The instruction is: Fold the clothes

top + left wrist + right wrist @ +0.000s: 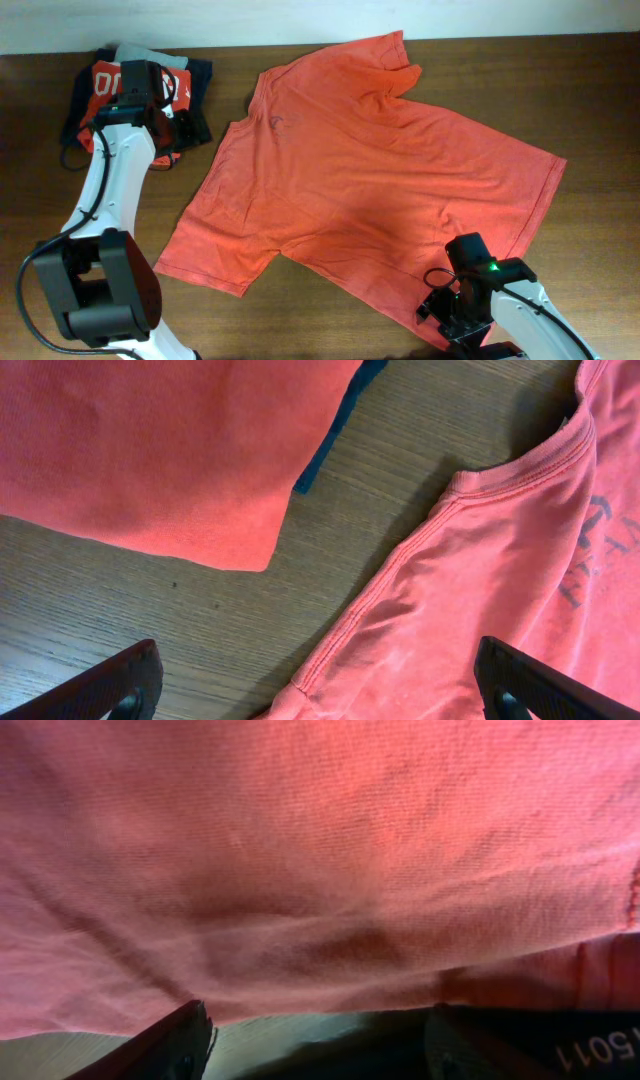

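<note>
- Since my right pincer [320, 1042] stands wide with nothing in it, the T-shirt [380, 170] begins just ahead of its tips, at the near hem corner.
- The shirt lies flat, its long axis running from the collar at far left to this hem, so my right arm is nearer.
- My left pincer [320, 685], also wide, hovers over bare table [180, 620] beside the collar.
- A pile of other clothes [110, 80] sits behind it, apart from the shirt.
</note>
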`<state>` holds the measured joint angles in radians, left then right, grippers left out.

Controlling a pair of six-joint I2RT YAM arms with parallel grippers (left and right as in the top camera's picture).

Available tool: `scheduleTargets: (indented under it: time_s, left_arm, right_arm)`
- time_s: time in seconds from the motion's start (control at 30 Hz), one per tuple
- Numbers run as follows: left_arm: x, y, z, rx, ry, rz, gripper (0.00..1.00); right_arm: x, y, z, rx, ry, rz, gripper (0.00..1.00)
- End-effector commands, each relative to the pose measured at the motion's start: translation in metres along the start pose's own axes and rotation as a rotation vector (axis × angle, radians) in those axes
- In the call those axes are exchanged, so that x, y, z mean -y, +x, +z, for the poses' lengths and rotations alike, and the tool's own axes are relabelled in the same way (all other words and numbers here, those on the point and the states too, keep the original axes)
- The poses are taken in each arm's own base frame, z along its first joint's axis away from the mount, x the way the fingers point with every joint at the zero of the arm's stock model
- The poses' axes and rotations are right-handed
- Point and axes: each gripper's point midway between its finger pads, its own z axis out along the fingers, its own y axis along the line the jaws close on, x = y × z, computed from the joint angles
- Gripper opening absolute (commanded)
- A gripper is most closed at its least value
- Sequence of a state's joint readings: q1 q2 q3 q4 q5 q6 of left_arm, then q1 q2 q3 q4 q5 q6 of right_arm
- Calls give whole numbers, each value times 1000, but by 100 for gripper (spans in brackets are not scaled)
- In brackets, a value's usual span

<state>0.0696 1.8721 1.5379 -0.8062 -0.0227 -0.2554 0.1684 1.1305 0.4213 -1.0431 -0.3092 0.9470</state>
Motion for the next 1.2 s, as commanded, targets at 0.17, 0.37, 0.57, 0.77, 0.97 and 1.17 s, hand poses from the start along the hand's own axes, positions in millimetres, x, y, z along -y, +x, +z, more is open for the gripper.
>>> scheduleTargets:
  time_s: [0.17, 0.37, 0.57, 0.77, 0.97, 1.17]
  left_arm:
    - [-1, -1, -1, 3, 4, -13, 99]
    - [-1, 0, -1, -2, 3, -33, 99]
    - [-11, 1, -1, -13, -9, -68, 99]
    - [-21, -1, 0, -11, -19, -88, 99]
    - [-22, -1, 0, -11, -20, -88, 99]
    - [-21, -2, 1, -8, -19, -88, 99]
  right_arm:
    - [29, 17, 13, -69, 91, 20, 61]
    - [29, 17, 13, -67, 93, 21, 33]
    - [26, 15, 11, -62, 84, 2, 9]
    - [12, 6, 4, -26, 49, -24, 8]
    - [11, 5, 5, -37, 63, -19, 51]
    - [11, 5, 5, -37, 66, -6, 57]
